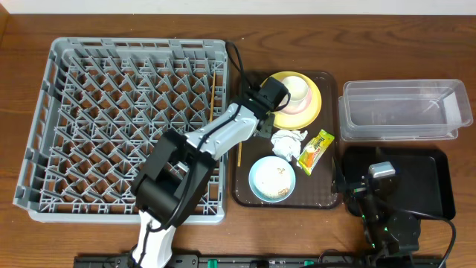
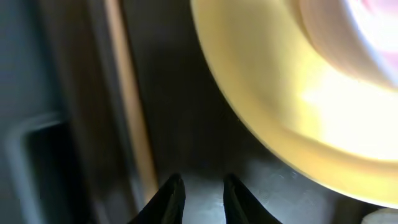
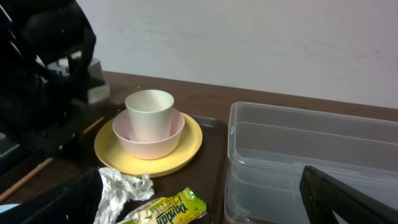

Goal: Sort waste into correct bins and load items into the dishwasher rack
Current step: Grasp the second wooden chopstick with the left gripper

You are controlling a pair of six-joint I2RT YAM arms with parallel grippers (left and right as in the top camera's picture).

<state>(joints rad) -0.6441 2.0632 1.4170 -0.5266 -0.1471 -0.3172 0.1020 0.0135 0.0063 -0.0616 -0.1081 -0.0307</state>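
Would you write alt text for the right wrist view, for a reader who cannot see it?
A white cup stands inside a pale pink bowl on a yellow plate, on a dark tray. In front lie a crumpled white napkin and a yellow-green wrapper; a clear tub sits to the right.

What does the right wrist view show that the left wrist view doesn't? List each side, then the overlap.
Only right wrist: small yellow-green snack wrapper, clear plastic rectangular tub. Only left wrist: the narrow gap between the left gripper fingertips, nothing in it. Both: round yellow plate, thin wooden chopstick beside it, dark brown serving tray underneath.
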